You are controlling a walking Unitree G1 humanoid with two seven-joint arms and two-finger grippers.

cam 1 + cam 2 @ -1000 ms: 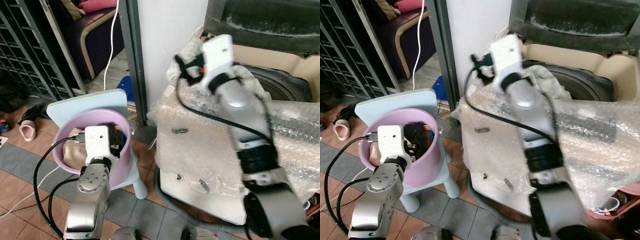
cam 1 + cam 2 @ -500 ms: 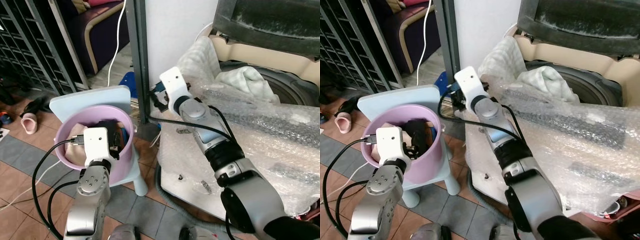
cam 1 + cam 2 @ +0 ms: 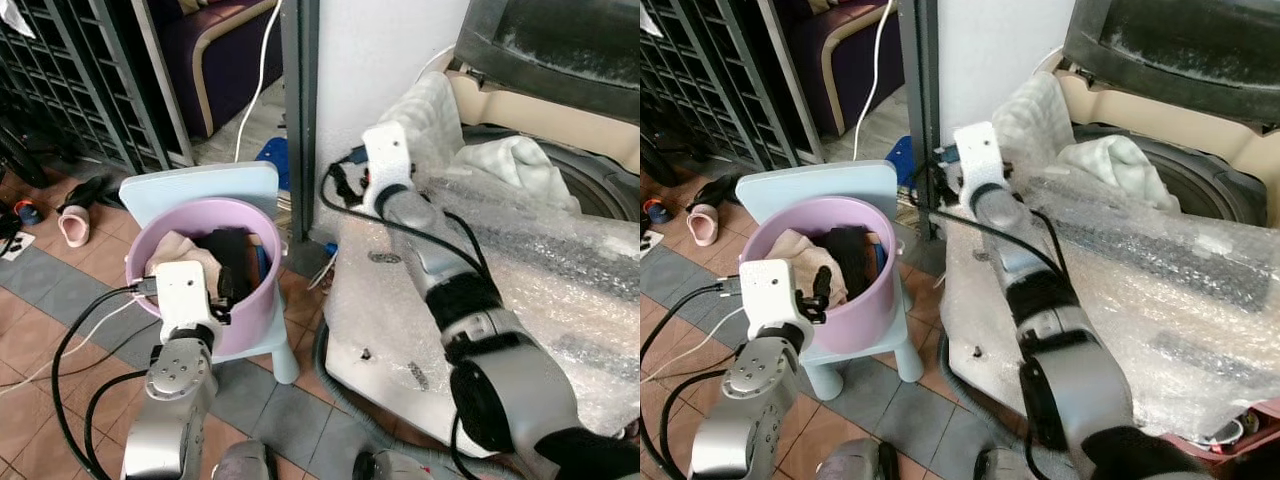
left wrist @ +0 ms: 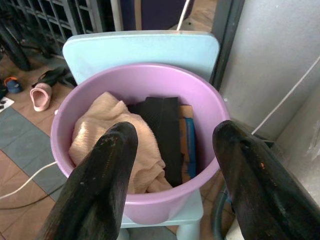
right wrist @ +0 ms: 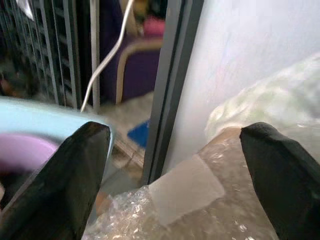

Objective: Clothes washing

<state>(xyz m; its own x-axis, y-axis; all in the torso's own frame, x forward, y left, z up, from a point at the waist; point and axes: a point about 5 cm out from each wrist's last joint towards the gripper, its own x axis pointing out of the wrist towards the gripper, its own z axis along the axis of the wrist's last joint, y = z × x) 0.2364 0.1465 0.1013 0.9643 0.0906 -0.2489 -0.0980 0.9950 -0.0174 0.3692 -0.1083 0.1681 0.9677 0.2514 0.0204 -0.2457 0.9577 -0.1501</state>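
Observation:
A pink basin (image 3: 138, 258) stands on a light blue chair (image 3: 200, 186). It holds a beige cloth (image 4: 112, 137), a black garment (image 4: 162, 127) and some orange and blue pieces. My left gripper (image 4: 175, 134) hovers open just above the basin's near rim, empty. The washing machine (image 3: 560, 290) on the right is wrapped in bubble wrap, and a pale towel (image 3: 512, 160) lies at its open drum. My right gripper (image 5: 177, 132) is open and empty at the washer's left edge, toward the back, facing the grey post (image 3: 298, 100).
A white cable (image 3: 262, 70) hangs beside the post. Behind the chair are a metal gate (image 3: 60, 90) and a purple sofa (image 3: 225, 50). A pink slipper (image 3: 73, 225) and dark shoes lie on the tiled floor at the left. The washer's lid (image 3: 560, 40) stands raised.
My right arm swung from over the washer's opening down to its left edge, toward the back, leaving the pale towel at the drum. The camera shifted; my left gripper stays over the basin.

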